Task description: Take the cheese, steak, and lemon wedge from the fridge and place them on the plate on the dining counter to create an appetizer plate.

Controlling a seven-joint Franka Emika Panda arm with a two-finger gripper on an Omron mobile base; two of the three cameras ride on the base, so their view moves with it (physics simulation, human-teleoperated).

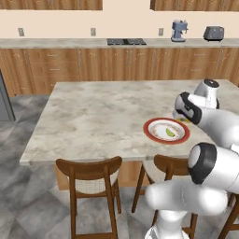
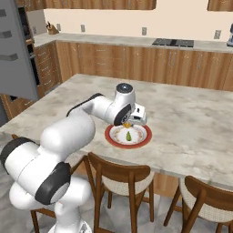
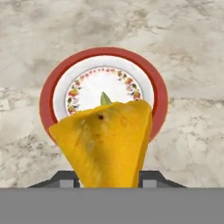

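Hand [image 2: 130, 122]: closed on the cheese [image 3: 107, 144] (yellow-orange wedge between the fingers), hanging above the plate [image 3: 160, 94]. Directly below the hand: lemon wedge [image 2: 129, 135], lying on the plate's white centre. Around the plate: marbled bench [image 2: 191, 123]; wooden stools [image 1: 91, 179] alongside its near edge.

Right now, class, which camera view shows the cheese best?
The hand view: the cheese sits large and close in the hand, above the plate. In the right base view it is just a small orange spot beneath the hand; in the left base view a yellowish sliver by the hand.
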